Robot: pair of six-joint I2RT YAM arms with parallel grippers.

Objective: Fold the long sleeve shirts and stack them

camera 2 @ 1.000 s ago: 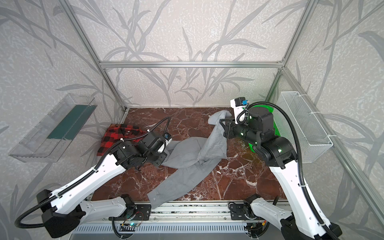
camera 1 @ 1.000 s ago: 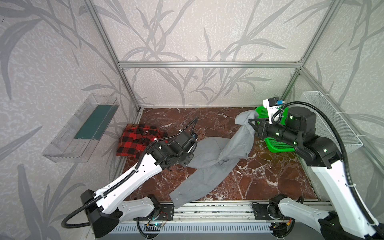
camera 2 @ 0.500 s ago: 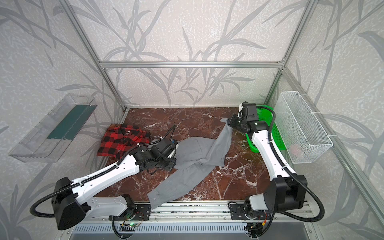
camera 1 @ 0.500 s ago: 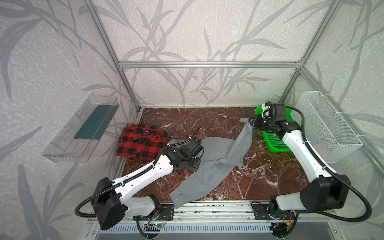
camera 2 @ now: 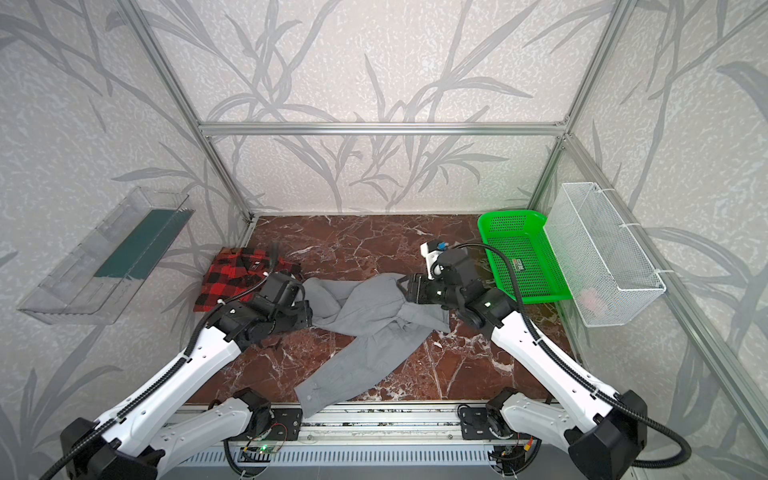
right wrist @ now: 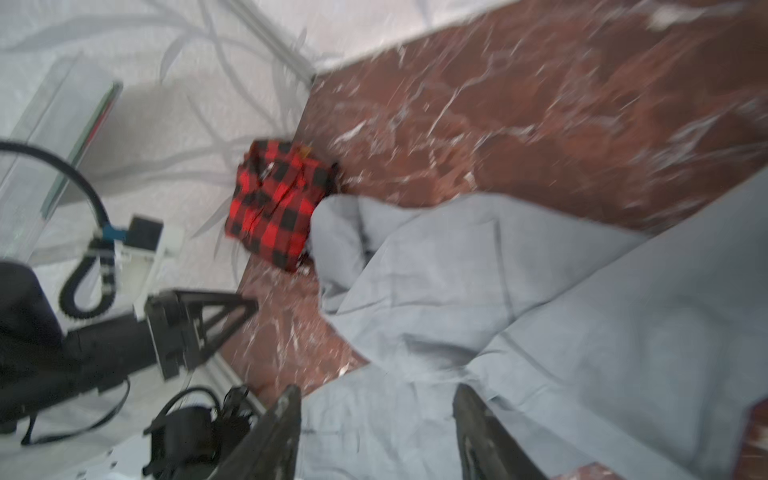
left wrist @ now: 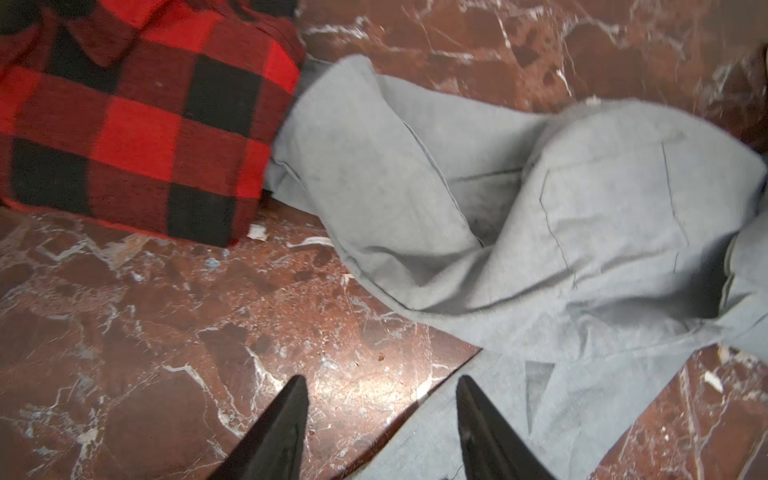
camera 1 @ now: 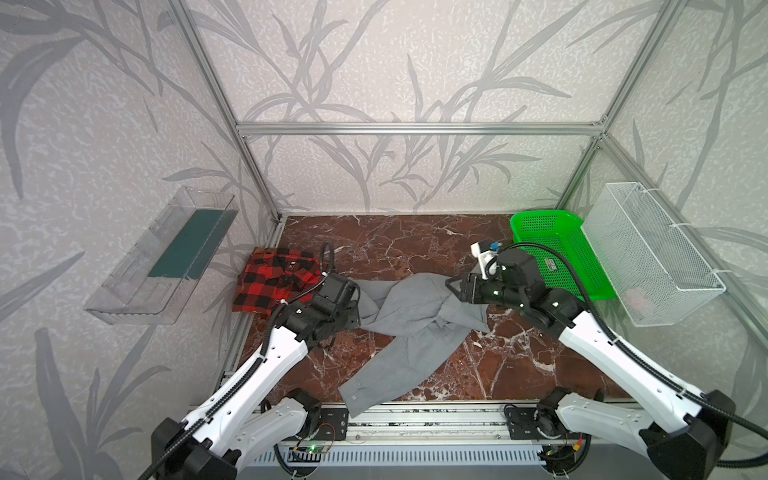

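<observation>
The light gray shirt (camera 1: 415, 316) (camera 2: 374, 316) lies twisted and crumpled mid-floor, one end trailing to the front rail. The red-and-black plaid shirt (camera 1: 278, 278) (camera 2: 237, 278) lies folded at the left wall, touching the gray one's left end (left wrist: 374, 166). My left gripper (camera 1: 358, 309) (left wrist: 380, 382) hovers open at that left end, over bare floor and a gray hem, holding nothing. My right gripper (camera 1: 453, 286) (right wrist: 376, 392) hangs open high above the gray shirt's right part (right wrist: 540, 311), nothing between its fingers. The plaid shirt (right wrist: 278, 208) also shows in the right wrist view.
A green plastic basket (camera 1: 540, 214) stands at the back right, behind the right arm. A white wire basket (camera 1: 648, 249) hangs on the right wall and a clear tray (camera 1: 166, 257) on the left wall. An aluminium rail (camera 1: 436, 411) runs along the front edge.
Both grippers have gone from shut to open and let the gray shirt go. Its stretched right end has dropped from near the basket toward the middle, and the cloth now lies slack.
</observation>
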